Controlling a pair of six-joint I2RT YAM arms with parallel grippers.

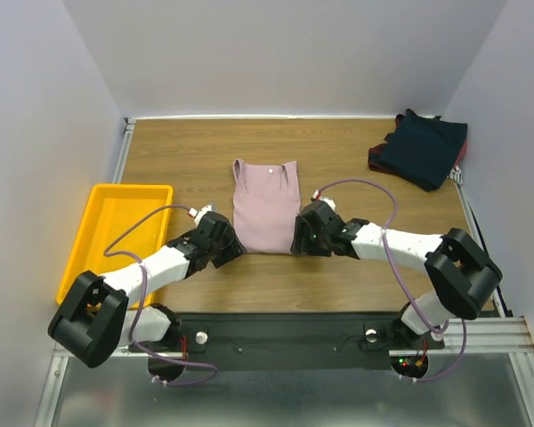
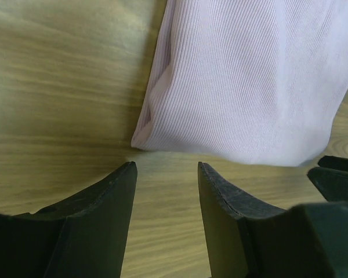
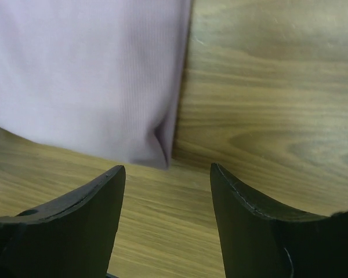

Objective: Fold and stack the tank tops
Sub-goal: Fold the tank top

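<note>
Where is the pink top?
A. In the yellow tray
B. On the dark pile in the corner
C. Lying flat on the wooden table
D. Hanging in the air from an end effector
C: the pink top lies flat on the wooden table, apart from the yellow tray and the dark pile. The left end effector and the right end effector are open and hold nothing.

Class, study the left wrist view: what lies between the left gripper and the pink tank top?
Only bare wooden table separates the left gripper from the pink tank top hem, shown in the left wrist view.
</note>
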